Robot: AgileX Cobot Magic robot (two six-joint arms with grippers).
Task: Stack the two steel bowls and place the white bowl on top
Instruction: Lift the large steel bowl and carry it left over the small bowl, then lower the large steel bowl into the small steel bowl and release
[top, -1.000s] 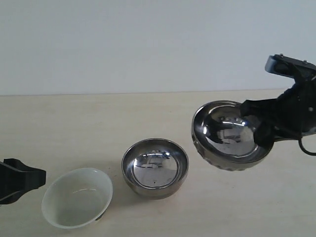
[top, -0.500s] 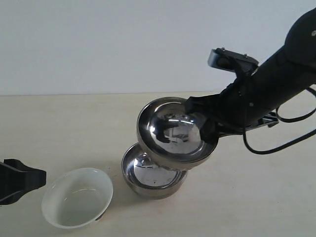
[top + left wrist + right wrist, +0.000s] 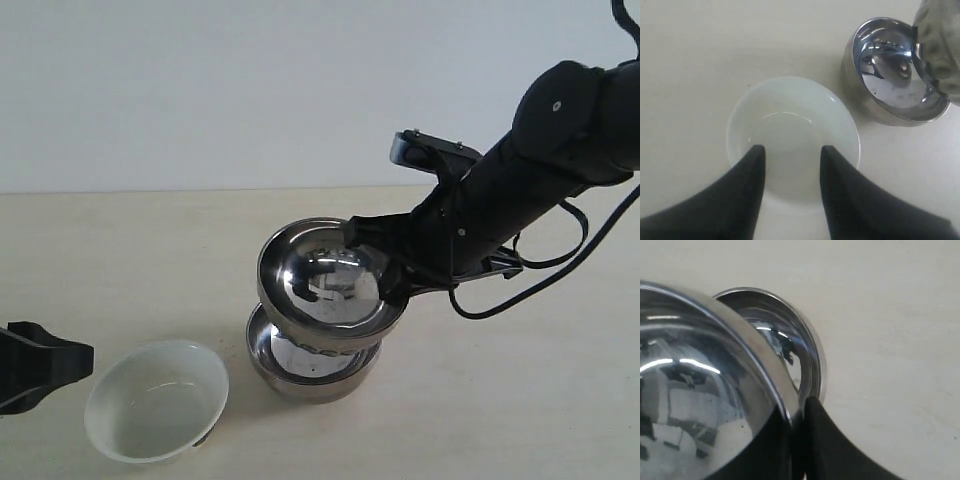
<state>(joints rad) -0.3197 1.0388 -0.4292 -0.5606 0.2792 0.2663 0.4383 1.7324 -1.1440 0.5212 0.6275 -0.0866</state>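
Observation:
My right gripper is shut on the rim of a steel bowl with a dimpled outside. It holds that bowl tilted just above the other steel bowl, which stands on the table. In the right wrist view the held bowl overlaps the lower bowl, with the right gripper pinching the rim. The white bowl stands at the front left. My left gripper hovers open over the white bowl, holding nothing. In the exterior view the left gripper sits left of that bowl.
The pale wooden table carries only the bowls. A white wall rises behind it. A black cable hangs from the right arm, which reaches across the middle from the right.
The right arm has carried the dimpled steel bowl leftward and down, from the right side to just over the plain steel bowl. The left gripper and white bowl have not moved.

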